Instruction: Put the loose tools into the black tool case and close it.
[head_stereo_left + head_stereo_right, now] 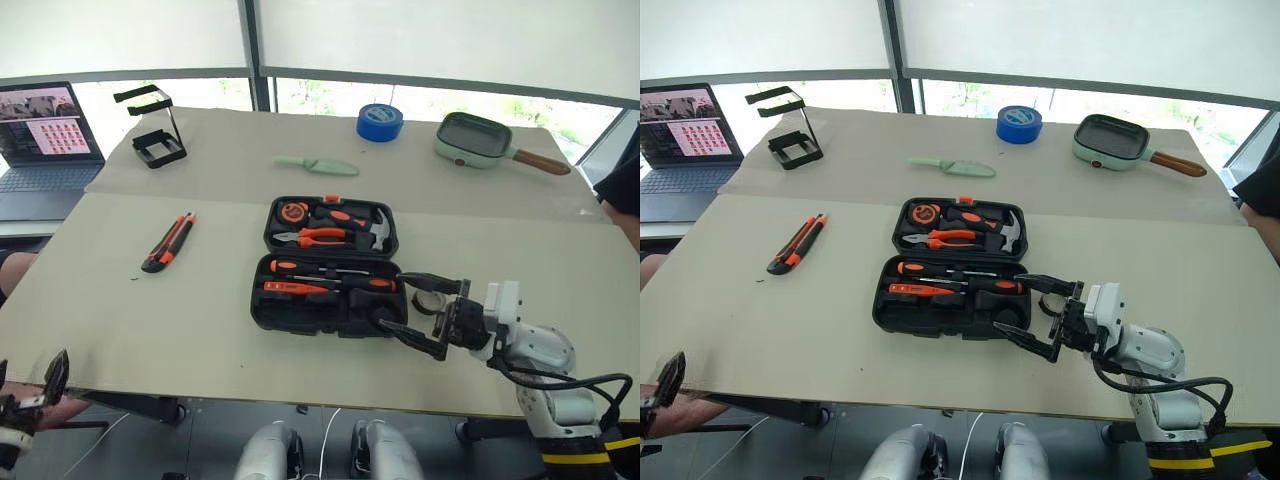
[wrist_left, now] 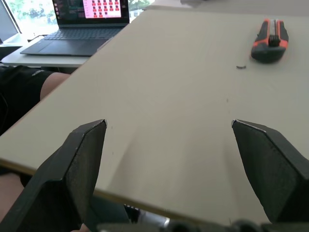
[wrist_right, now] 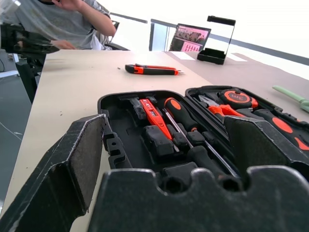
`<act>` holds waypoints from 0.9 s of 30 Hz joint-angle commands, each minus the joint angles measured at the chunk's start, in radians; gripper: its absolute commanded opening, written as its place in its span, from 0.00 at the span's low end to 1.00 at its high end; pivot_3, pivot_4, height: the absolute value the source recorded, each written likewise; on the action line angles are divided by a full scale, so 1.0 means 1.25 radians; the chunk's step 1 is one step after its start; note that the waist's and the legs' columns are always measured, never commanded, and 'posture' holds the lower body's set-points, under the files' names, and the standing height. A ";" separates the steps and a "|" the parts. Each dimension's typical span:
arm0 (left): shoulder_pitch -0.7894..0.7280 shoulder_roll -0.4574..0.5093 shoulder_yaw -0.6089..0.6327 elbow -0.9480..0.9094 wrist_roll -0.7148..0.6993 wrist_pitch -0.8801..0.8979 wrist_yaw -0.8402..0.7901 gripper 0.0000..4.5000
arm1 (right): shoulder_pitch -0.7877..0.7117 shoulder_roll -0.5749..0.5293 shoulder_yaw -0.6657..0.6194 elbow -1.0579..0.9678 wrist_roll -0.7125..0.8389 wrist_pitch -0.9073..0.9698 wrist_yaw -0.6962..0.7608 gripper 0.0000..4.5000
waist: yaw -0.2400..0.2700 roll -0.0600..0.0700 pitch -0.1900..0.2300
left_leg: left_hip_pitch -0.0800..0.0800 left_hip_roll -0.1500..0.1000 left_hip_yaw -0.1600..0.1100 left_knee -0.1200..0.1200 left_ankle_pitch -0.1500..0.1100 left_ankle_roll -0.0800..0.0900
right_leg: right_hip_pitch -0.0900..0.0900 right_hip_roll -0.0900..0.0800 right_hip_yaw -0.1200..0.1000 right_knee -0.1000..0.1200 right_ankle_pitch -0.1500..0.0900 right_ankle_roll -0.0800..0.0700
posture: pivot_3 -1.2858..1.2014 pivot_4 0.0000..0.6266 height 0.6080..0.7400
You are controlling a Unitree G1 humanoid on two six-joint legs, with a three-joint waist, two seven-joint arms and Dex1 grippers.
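1. Nearest, at the surface's [image 1: 120,330] front left edge: left gripper [image 2: 169,126], fingers [image 2: 82,154] spread wide, nothing between them, aimed across bare surface. The utility knife [image 1: 168,242] lay well beyond it, loose, about midway across on the left.

2. Right gripper [image 1: 432,312] hung at the open tool case's [image 1: 325,270] right end, fingers [image 1: 425,281] spread wide and empty, tips at the near half's right edge. A small dark tape roll [image 1: 430,301] sat on the surface just behind them, partly hidden.

3. Risk, as I judged it: with the fingers that close to the case's end, a forward move could shove the case or knock the roll along instead of gripping it.

4. Case contents, near half: two black-and-orange-handled screwdrivers [image 1: 320,268] and a slim orange screwdriver [image 1: 293,288] seated in moulded slots; a dark recess towards the right looked unfilled.

5. Far half: orange tape measure [image 1: 293,211], pliers [image 1: 322,237], hammer [image 1: 378,228].

6. Risk: closing the case with the knife and the roll outside would leave the task short; a tool riding proud of its slot could stop the halves meeting.

7. Risk: the knife lay flat, so fingers coming in low might slide it away.

8. Far back: green knife [image 1: 318,165], blue tape roll [image 1: 380,122], pan [image 1: 474,139], wire stand [image 1: 155,130] and laptop [image 1: 45,140], none in any container.
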 commanded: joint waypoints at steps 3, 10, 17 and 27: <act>-0.226 0.203 -0.176 0.016 -0.003 0.293 0.028 0.99 | -0.050 0.018 0.007 -0.034 0.016 -0.005 -0.028 1.00 | -0.002 0.000 0.000 | 0.002 0.000 0.000 0.000 0.001 -0.002 | 0.005 0.004 -0.001 0.001 0.001 -0.001 | 0.52 0.24 1.00; -0.483 0.300 -0.335 0.230 0.062 0.383 -0.012 0.99 | -0.084 0.030 0.018 -0.063 0.033 0.025 -0.066 1.00 | -0.027 0.000 0.000 | 0.005 -0.001 0.004 -0.004 0.002 -0.004 | 0.005 0.008 0.001 0.001 0.000 -0.001 | 0.52 0.24 1.00; -0.703 0.259 -0.479 0.464 0.165 0.319 -0.044 0.99 | -0.090 0.027 0.031 -0.061 0.029 0.037 -0.072 1.00 | -0.029 -0.001 0.000 | 0.006 0.001 0.005 -0.005 0.004 -0.007 | 0.005 0.013 0.000 0.002 -0.001 -0.007 | 0.52 0.24 1.00; -0.800 0.238 -0.497 0.650 0.226 0.314 -0.039 0.83 | -0.103 0.022 0.028 -0.060 0.034 0.056 -0.075 1.00 | -0.035 -0.001 0.000 | 0.008 0.001 0.006 -0.005 0.004 -0.008 | 0.006 0.012 0.002 0.005 -0.003 -0.004 | 0.52 0.24 1.00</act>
